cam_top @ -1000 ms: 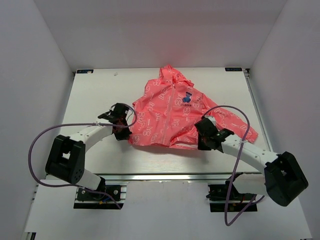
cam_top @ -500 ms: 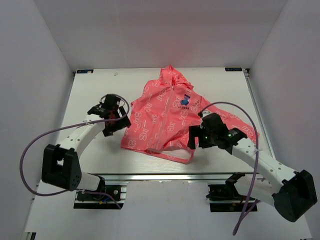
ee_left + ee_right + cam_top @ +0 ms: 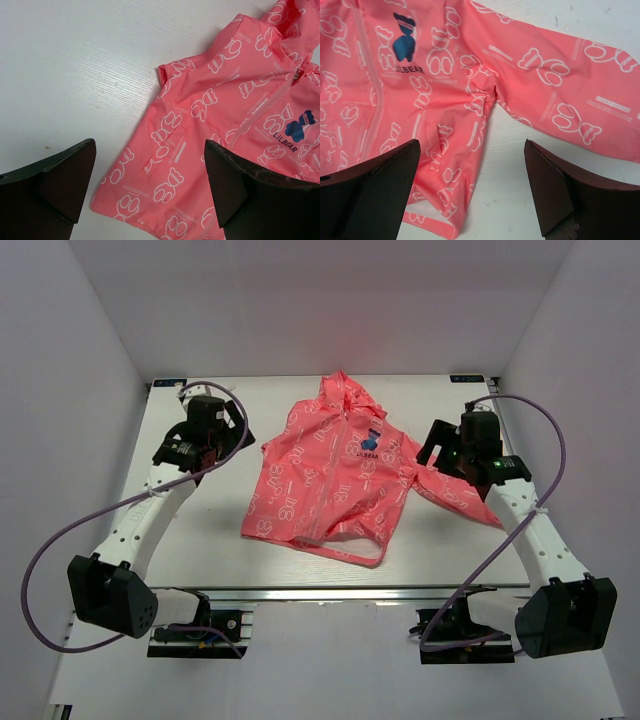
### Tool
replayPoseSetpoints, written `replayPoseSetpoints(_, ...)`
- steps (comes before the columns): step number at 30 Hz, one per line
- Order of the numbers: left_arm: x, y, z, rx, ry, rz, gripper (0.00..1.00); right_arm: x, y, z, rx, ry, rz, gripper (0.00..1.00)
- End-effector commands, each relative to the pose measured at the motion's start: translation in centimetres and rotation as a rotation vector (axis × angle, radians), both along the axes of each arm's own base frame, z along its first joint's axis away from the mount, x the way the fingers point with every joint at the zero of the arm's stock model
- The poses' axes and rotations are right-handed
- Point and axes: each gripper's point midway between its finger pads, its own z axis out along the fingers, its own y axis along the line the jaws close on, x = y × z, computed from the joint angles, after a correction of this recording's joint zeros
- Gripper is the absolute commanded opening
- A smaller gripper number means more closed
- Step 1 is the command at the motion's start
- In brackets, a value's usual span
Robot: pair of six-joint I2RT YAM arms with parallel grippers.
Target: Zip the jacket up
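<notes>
We found the jacket (image 3: 335, 475) lying front-up at mid-table, with both grippers spread and holding nothing.
Nearest the bases, the hem (image 3: 345, 548) lay rumpled on the table (image 3: 200, 530), one strip turned under. Above it, the zipper (image 3: 333, 465) ran as one closed line past the logo (image 3: 373, 440) towards the collar, so we judged the zipping done or nearly so. The left gripper (image 3: 150, 150) hung over bare table beside the jacket's edge. The right gripper (image 3: 472, 145) hung above the outstretched sleeve (image 3: 465, 495), apart from it. We took both stations for clearance. The hood (image 3: 345, 390) lay farthest away.
</notes>
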Motion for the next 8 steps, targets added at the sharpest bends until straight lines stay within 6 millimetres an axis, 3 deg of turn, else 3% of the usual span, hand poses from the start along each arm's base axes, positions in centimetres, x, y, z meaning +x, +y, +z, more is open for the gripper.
replayPoseSetpoints(1,0.31,0.57,0.64,0.007,-0.038,0.005,0.98,1.54,0.50,3.29,0.032,-0.133,-0.004,0.89)
replayPoseSetpoints(8,-0.31,1.07,0.26,0.014,-0.070,0.009,0.98,1.70,0.07,3.30,0.021,-0.176,-0.021,0.89)
